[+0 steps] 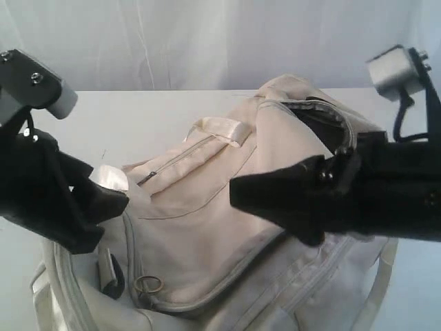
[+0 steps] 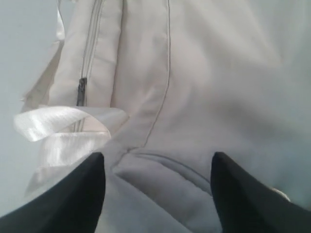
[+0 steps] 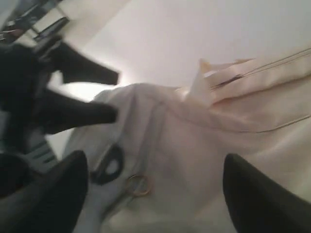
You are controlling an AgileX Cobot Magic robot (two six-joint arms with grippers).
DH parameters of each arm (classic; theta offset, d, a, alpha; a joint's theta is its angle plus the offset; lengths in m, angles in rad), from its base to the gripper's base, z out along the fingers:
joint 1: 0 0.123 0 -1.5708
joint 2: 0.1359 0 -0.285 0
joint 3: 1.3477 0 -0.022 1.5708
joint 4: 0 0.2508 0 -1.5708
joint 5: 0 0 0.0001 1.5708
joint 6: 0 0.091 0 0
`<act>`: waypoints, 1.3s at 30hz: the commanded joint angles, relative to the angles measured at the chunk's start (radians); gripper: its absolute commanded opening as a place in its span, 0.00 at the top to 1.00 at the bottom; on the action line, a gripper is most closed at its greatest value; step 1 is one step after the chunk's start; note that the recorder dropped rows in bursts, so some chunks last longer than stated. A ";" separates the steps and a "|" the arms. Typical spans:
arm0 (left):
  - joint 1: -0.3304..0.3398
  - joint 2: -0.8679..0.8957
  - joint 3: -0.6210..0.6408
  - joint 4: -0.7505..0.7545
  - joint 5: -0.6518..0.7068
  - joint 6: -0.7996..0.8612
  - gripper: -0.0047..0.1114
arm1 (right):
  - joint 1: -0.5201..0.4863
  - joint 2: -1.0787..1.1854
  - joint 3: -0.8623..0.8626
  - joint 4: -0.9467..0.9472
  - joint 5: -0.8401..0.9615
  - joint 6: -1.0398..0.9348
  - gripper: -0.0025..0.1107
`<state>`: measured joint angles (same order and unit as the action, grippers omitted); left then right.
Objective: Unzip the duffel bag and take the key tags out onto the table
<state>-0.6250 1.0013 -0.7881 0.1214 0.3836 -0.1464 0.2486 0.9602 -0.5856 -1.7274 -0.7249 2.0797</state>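
Observation:
The cream duffel bag [image 1: 207,227] lies on the white table [image 1: 138,117]. Its main zip gapes at the far right end, showing dark lining [image 1: 320,125]. The front pocket's zip is shut, its dark pull [image 1: 147,178] at the left end. My left gripper [image 1: 103,200] hovers open over the bag's left end, jaws apart above bare fabric [image 2: 156,158]. My right gripper [image 1: 241,193] reaches across the bag's middle, jaws wide open [image 3: 155,158], nothing between them. The key tags are out of view.
A brass ring [image 1: 148,284] and a dark loop [image 1: 114,284] sit by the bag's near zip, both also in the right wrist view [image 3: 138,184]. A shiny webbing strap [image 2: 53,119] curls beside the left fingers. Another strap [image 1: 224,129] lies on top.

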 commanded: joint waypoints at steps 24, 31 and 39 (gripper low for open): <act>0.125 0.100 -0.004 0.098 -0.041 -0.019 0.43 | 0.000 -0.119 0.180 -0.017 0.238 -0.197 0.42; 0.125 0.100 -0.004 0.098 -0.045 -0.036 0.43 | 0.000 -0.091 0.180 -0.017 0.701 -0.216 0.42; 0.125 0.100 -0.004 0.096 -0.065 -0.056 0.43 | 0.000 -0.061 0.178 -0.017 0.655 -0.298 0.42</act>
<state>-0.5018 1.1022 -0.7881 0.2141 0.3194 -0.1855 0.2486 0.8927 -0.4092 -1.7442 0.0178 1.8122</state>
